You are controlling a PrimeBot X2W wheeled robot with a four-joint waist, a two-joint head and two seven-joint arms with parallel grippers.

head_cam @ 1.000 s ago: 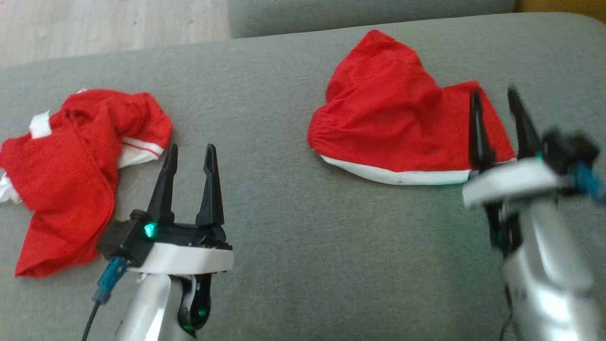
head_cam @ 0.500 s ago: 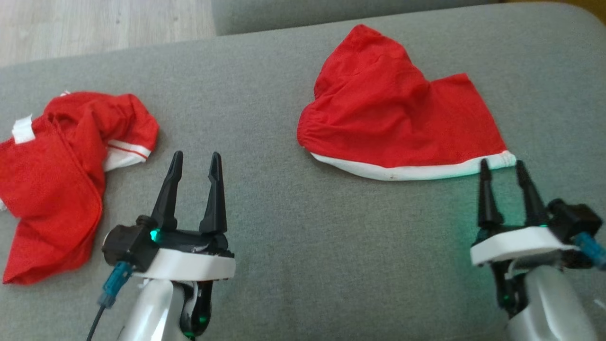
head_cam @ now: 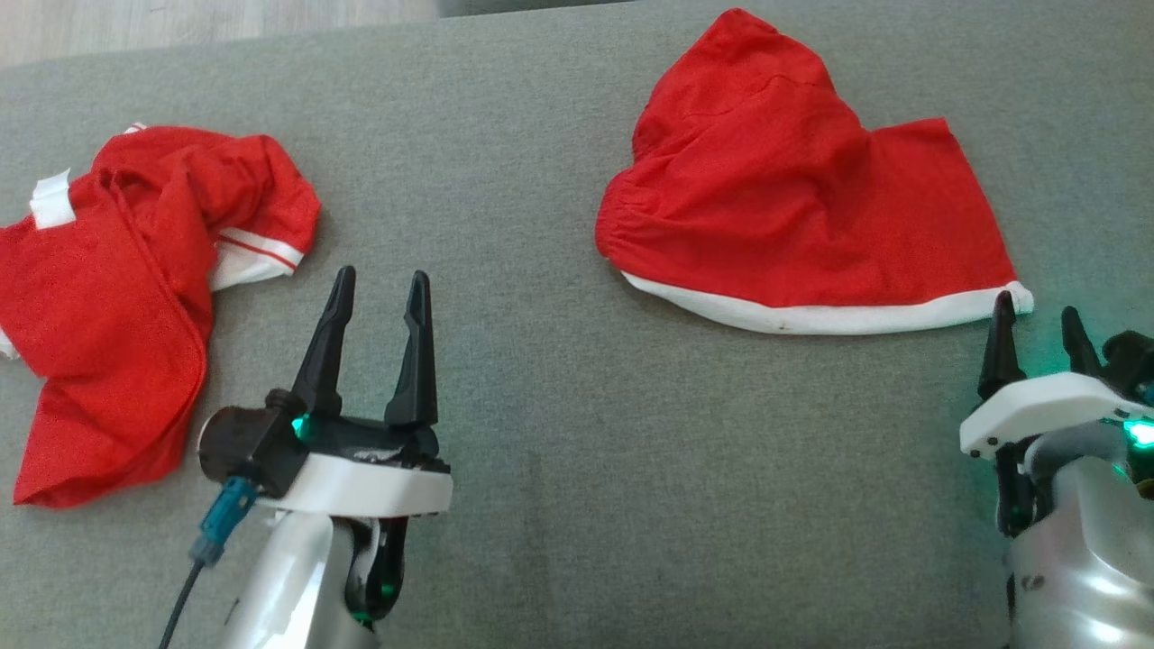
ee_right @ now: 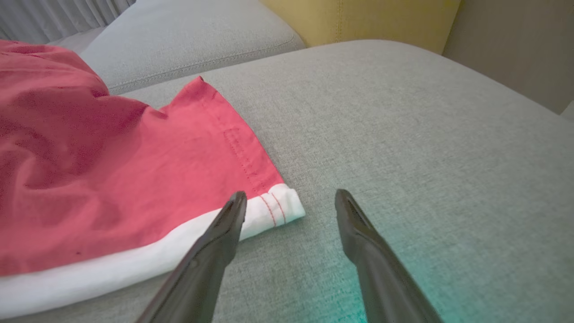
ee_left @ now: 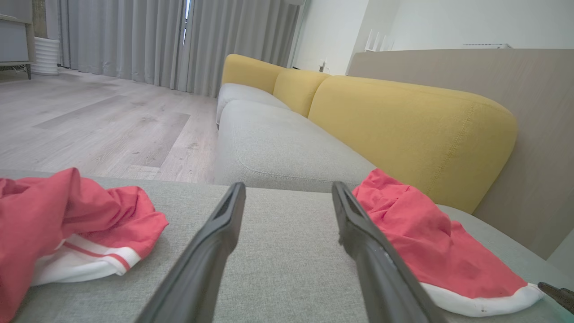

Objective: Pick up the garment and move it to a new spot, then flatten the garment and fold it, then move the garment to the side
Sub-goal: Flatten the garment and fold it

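A red garment (head_cam: 793,207) with a white hem lies roughly spread at the right on the grey cushion (head_cam: 541,379). It also shows in the right wrist view (ee_right: 112,179) and the left wrist view (ee_left: 426,237). My right gripper (head_cam: 1035,304) is open, and its left fingertip is just short of the garment's white hem corner (ee_right: 278,206). A second red garment (head_cam: 117,297) with white trim lies crumpled at the left (ee_left: 67,215). My left gripper (head_cam: 382,273) is open over bare cushion between the two, holding nothing (ee_left: 288,185).
The cushion's far edge (head_cam: 225,41) meets wooden floor (ee_left: 112,116) at the upper left. Another grey seat (ee_left: 278,143) and yellow backrests (ee_left: 412,130) lie beyond. A bare stretch of cushion separates the two garments.
My right gripper has drawn back toward me from over the right garment's corner to just below its hem. The head camera has shifted. The left gripper has stayed where it was, open.
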